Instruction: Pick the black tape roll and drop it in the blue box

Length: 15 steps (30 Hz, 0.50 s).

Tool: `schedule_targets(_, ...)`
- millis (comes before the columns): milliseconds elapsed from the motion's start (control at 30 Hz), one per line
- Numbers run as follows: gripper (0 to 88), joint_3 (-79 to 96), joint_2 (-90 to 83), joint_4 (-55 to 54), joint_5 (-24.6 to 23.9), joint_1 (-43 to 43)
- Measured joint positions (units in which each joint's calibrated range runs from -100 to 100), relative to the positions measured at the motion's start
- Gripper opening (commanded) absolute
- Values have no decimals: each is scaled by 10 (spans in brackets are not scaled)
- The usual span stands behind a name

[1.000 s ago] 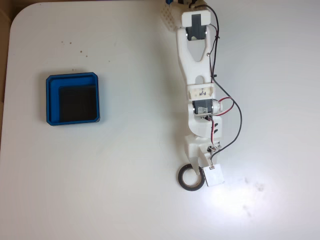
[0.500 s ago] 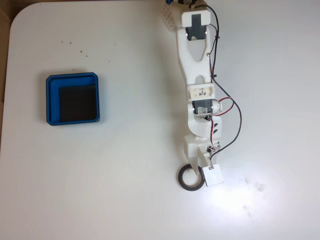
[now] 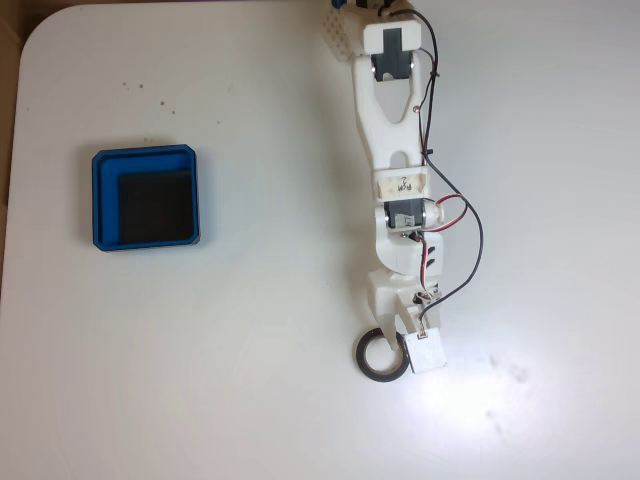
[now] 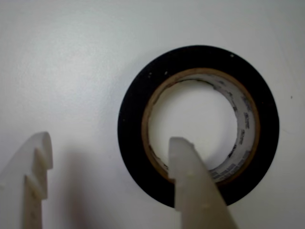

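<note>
Pincer sitting spread, barely shifting over the last second; one finger inside the black tape roll, one outside. Squeeze not begun.

The white surface carries the blue box near its left edge and the black tape roll lying flat toward the bottom edge, well apart from the box.
</note>
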Motion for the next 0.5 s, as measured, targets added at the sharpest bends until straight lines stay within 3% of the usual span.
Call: schedule_targets(500, 255, -50, 55, 0, 1, 1)
